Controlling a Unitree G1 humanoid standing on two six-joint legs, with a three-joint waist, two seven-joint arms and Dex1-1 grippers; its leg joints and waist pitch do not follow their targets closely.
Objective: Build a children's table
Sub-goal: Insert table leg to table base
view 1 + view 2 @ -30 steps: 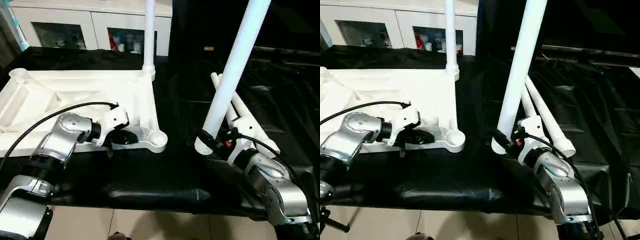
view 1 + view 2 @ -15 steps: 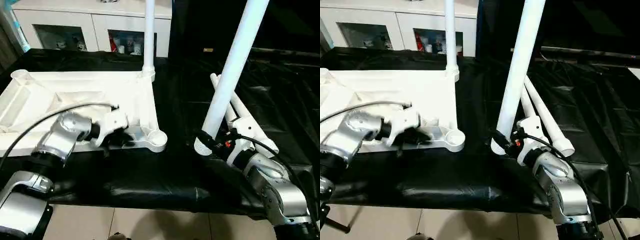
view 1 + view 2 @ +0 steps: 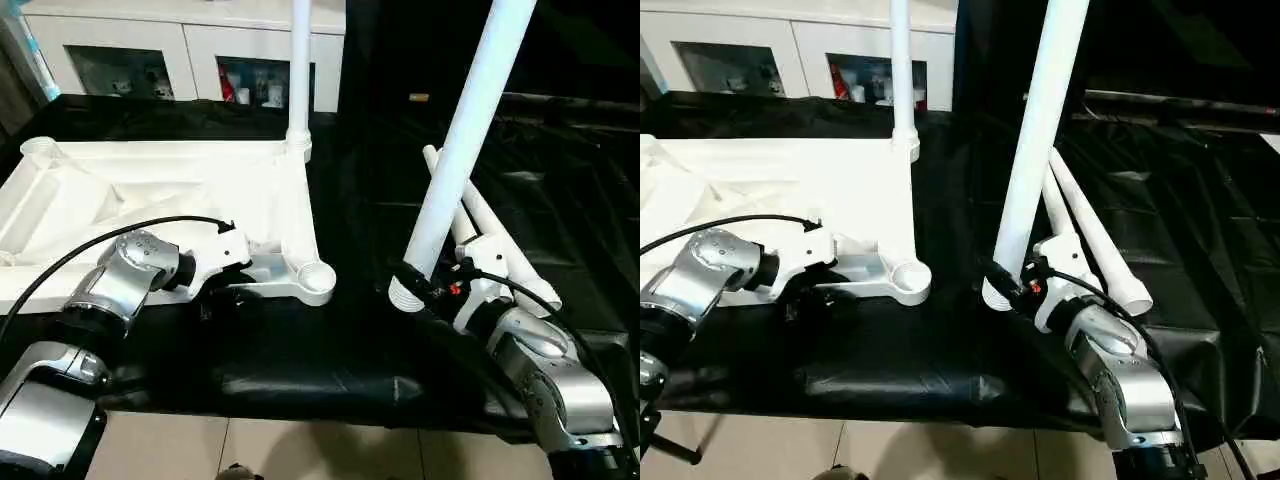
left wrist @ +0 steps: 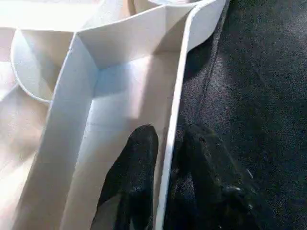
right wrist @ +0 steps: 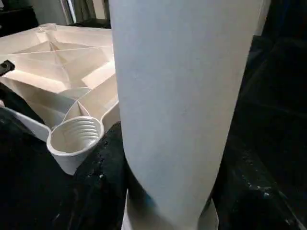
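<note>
Hiding right tool (image 3: 418, 283): held leg (image 3: 462, 140)

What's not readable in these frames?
- Tops of the mounted leg and the held leg: cut off by the head views' upper edge.
- Tabletop left side: cut by the left edge.
- Left one of the two spare legs: near end hidden behind the right gripper.
- Held leg's threads: right wrist view, too close.
</note>
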